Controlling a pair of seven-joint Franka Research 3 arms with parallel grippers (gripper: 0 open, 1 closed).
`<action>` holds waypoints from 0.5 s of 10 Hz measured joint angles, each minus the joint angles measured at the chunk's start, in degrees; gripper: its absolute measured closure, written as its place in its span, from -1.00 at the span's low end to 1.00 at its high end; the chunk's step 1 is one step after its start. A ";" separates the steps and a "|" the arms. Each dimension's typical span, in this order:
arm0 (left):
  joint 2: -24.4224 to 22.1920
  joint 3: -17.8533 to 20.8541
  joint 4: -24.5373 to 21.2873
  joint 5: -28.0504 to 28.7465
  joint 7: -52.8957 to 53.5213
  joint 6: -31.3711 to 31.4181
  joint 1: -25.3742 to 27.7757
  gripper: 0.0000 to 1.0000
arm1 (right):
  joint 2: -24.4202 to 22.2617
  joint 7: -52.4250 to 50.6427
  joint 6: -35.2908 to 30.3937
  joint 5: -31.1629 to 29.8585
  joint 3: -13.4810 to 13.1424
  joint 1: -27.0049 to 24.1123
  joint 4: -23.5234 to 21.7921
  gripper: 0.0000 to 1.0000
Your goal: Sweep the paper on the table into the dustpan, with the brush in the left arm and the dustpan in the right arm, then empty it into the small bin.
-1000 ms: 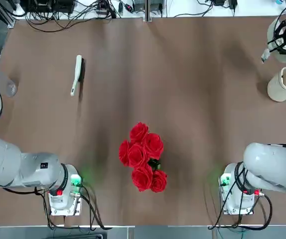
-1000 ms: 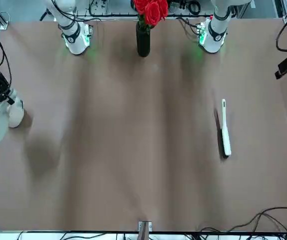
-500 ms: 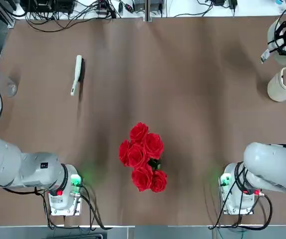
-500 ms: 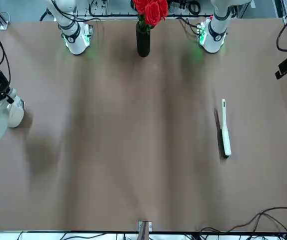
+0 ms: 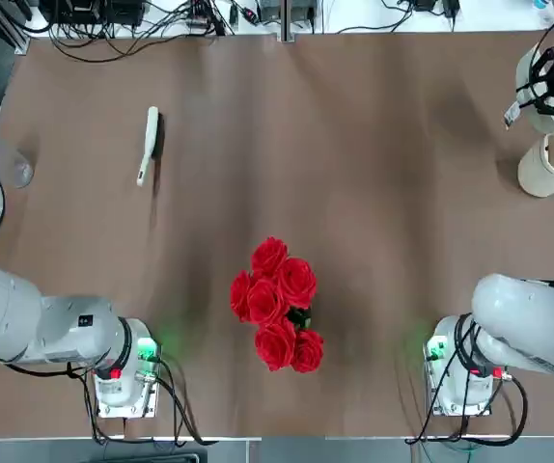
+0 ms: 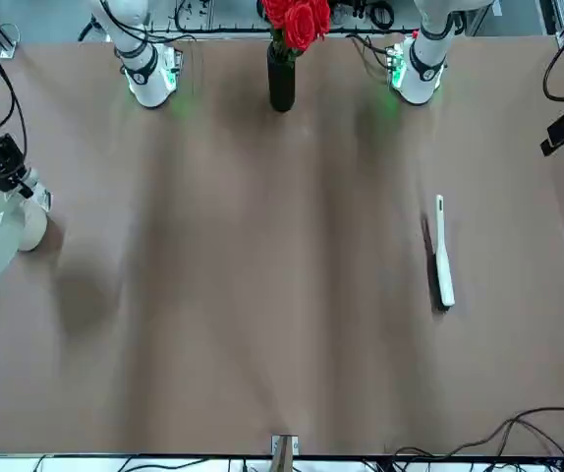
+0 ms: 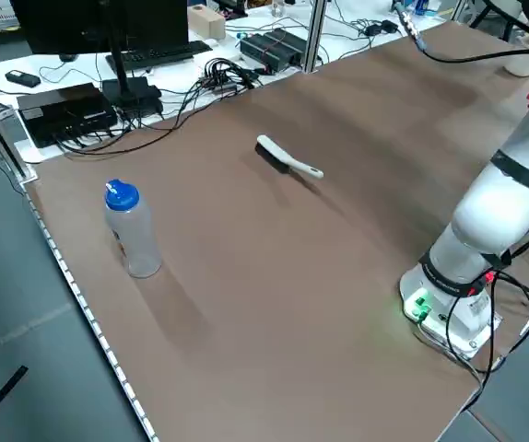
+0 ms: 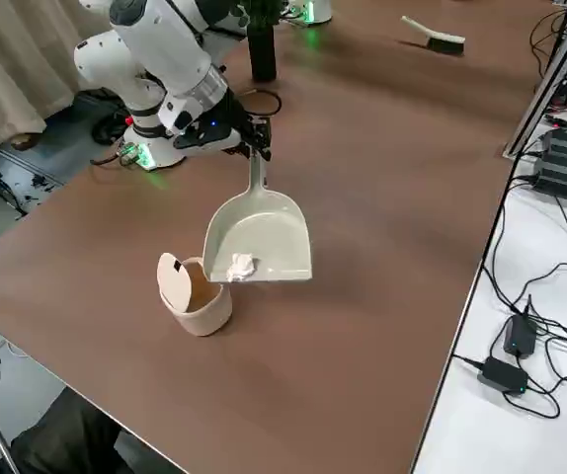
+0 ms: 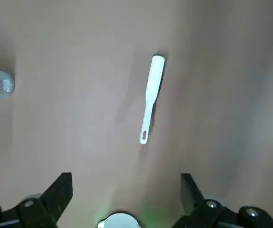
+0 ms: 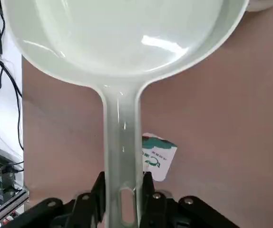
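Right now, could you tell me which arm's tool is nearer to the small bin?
The right one. The right tool grips the dustpan close beside the small bin, while the left tool is across the table, on the brush's side.

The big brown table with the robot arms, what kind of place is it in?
It looks like a robot lab or test workshop. Two white robot arms are mounted at the table, black cables lie tangled along one side, and a computer monitor stands on a white desk.

White paper ball (image 8: 242, 267) in pale grey-green dustpan (image 8: 260, 235), cream bin (image 8: 202, 308) upright, brush (image 5: 148, 146) on table (image 5: 354, 212)
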 joint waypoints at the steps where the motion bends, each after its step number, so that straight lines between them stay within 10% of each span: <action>1: 0.00 0.00 0.00 0.00 0.00 0.00 0.00 -1.00 | -0.48 -0.01 0.01 0.68 0.05 -0.73 -0.62 0.33; 5: -0.01 -0.04 0.02 0.00 0.00 0.00 -0.01 -1.00 | -0.87 -0.01 0.01 1.41 0.15 -2.20 -1.20 0.33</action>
